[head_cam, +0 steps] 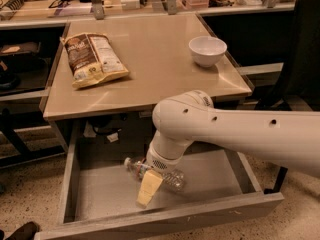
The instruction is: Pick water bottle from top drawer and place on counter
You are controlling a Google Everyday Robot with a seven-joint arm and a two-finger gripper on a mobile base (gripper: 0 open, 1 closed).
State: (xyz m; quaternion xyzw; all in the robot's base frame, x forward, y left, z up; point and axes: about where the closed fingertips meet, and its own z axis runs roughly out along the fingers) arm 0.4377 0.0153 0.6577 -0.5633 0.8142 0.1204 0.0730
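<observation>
The tool [149, 191], a pale yellow tip at the end of a thick white arm [225, 129], is down inside the open, wide grey wood-grain top drawer [100, 191], right over the small clear crinkled plastic water bottle [173, 179]; I cannot tell whether it is apart, together or clamped on the bottle. The bottle lies on its side on the drawer's flat bottom, near the middle. Above, the glossy beige square worktop [155, 64] carries a brown-and-yellow snack bag [94, 59] and a round white bowl [207, 50], well apart from each other.
</observation>
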